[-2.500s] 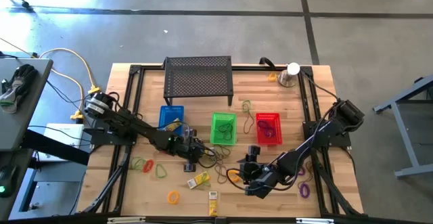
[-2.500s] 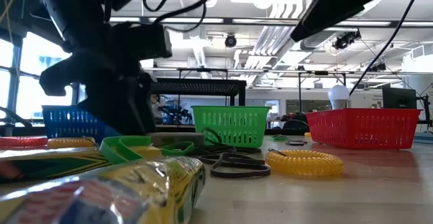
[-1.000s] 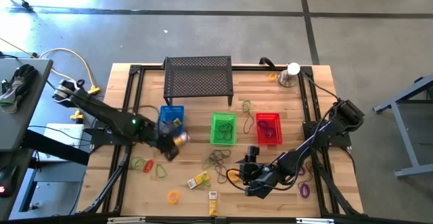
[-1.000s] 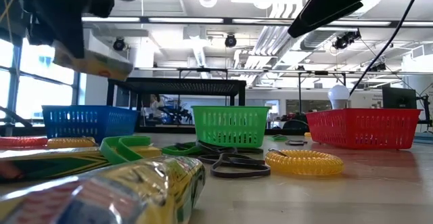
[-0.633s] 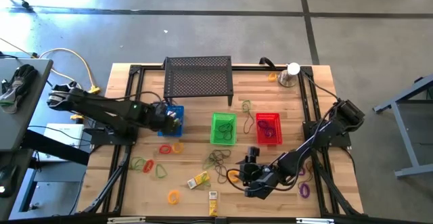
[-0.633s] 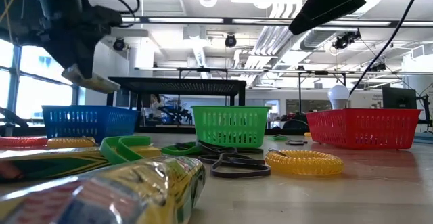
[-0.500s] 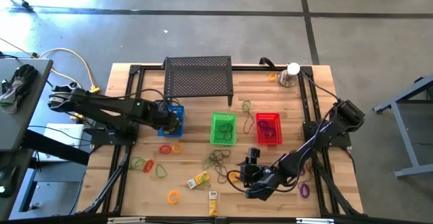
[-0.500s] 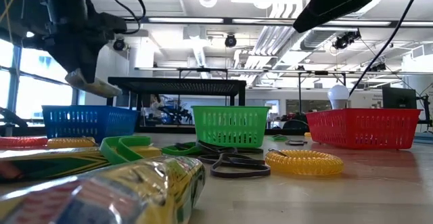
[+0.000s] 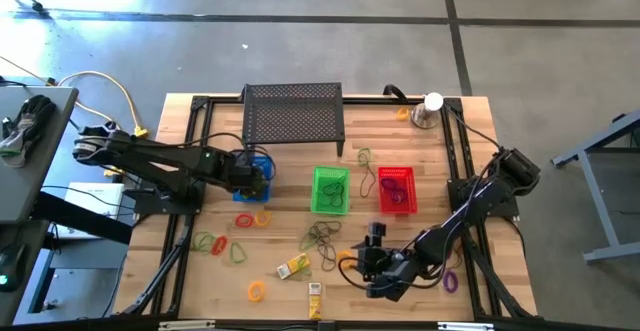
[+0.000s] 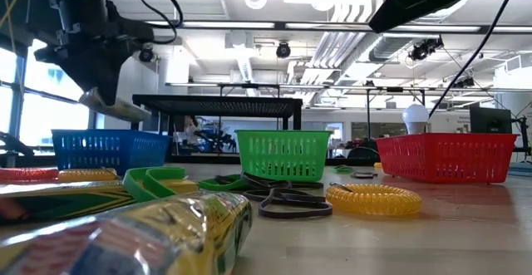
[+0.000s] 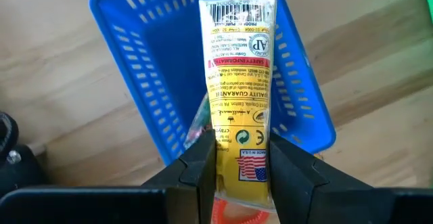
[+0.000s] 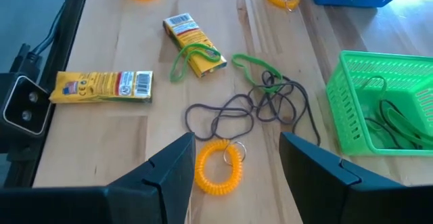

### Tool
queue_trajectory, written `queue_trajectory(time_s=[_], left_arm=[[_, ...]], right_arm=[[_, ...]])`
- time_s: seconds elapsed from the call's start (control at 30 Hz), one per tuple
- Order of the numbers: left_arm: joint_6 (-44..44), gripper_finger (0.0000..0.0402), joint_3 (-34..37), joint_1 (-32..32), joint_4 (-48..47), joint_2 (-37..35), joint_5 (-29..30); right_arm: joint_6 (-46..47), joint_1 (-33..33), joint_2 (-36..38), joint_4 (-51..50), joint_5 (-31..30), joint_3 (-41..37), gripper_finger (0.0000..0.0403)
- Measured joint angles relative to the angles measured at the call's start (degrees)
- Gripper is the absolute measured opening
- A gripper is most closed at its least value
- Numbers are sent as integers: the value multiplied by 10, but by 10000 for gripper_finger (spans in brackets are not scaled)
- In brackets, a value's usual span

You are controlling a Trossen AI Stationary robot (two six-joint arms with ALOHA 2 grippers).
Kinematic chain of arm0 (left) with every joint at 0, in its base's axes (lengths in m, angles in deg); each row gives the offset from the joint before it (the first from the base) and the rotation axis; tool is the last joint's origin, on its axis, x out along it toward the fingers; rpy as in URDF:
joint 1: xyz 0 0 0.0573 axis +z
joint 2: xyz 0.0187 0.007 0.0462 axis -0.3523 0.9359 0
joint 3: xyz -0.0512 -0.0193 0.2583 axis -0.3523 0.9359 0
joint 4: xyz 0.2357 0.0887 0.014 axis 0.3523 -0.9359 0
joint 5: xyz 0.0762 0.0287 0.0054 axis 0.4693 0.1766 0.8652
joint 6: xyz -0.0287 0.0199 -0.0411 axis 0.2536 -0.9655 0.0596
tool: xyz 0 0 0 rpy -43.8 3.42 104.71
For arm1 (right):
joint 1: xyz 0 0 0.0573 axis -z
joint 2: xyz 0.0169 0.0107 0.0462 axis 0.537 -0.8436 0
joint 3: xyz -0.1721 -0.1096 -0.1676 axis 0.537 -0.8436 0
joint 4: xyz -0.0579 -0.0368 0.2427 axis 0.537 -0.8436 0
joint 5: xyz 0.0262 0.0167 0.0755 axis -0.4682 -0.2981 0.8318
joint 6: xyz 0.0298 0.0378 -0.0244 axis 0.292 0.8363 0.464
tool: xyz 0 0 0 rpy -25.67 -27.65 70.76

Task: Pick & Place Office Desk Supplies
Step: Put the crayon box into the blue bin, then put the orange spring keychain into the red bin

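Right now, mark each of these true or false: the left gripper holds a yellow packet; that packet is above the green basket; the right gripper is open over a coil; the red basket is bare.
1. The left gripper holds a yellow packet. True.
2. The packet hangs above the green basket. False: it is over the blue basket.
3. The right gripper is open, with an orange coil on the table between its fingers. True.
4. The red basket is bare. False: dark and purple loops lie inside it.
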Motion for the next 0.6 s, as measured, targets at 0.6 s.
queue_trajectory(time_s=[0.6], left_arm=[[-36,193,-9,0,3,-6,9]], right_arm=[[0,0,0,5,-2,0,203]])
